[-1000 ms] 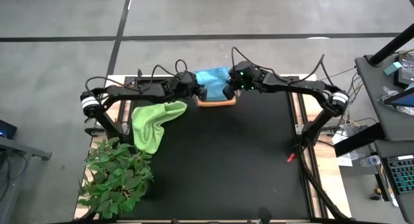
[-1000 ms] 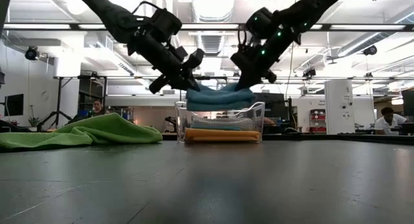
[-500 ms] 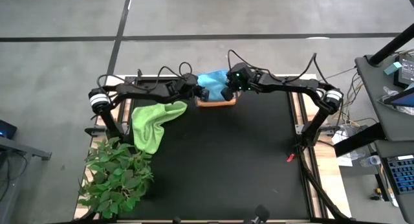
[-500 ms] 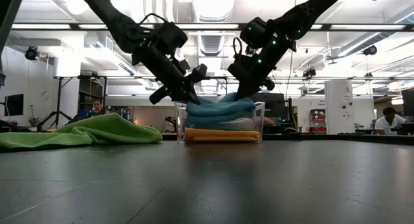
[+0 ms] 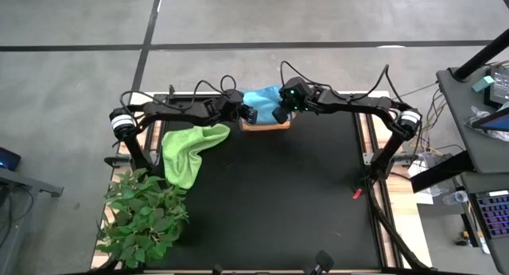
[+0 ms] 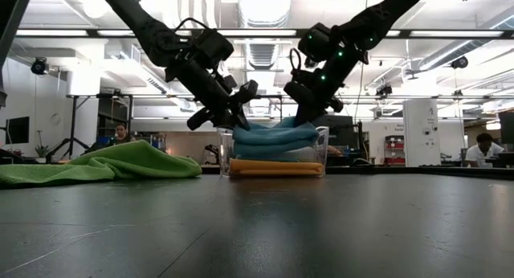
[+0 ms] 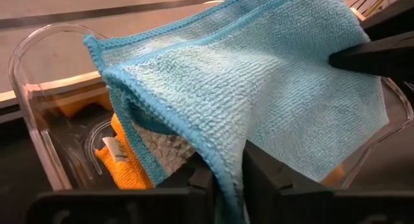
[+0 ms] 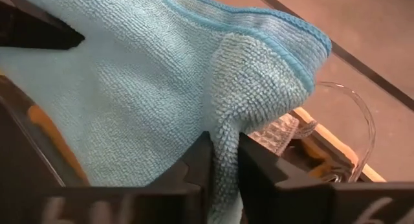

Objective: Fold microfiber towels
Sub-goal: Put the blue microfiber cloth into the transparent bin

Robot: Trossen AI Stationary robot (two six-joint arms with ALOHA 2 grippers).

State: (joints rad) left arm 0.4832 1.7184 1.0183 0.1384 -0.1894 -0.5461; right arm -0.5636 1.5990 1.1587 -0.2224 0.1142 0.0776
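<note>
Light blue towel (image 5: 260, 97) atop stack; lime towel (image 5: 189, 149) crumpled.

Light blue towel (image 7: 259, 88), orange towel (image 7: 126, 169), lime towel (image 5: 189, 148).

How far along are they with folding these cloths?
Folded cloths, a yellow-orange towel lowest, already sit stacked in the clear bin. In hand: both arms' fingers, left gripper and right gripper, pinch the light blue towel over the stack. Left: the lime green towel, crumpled on the table.
</note>
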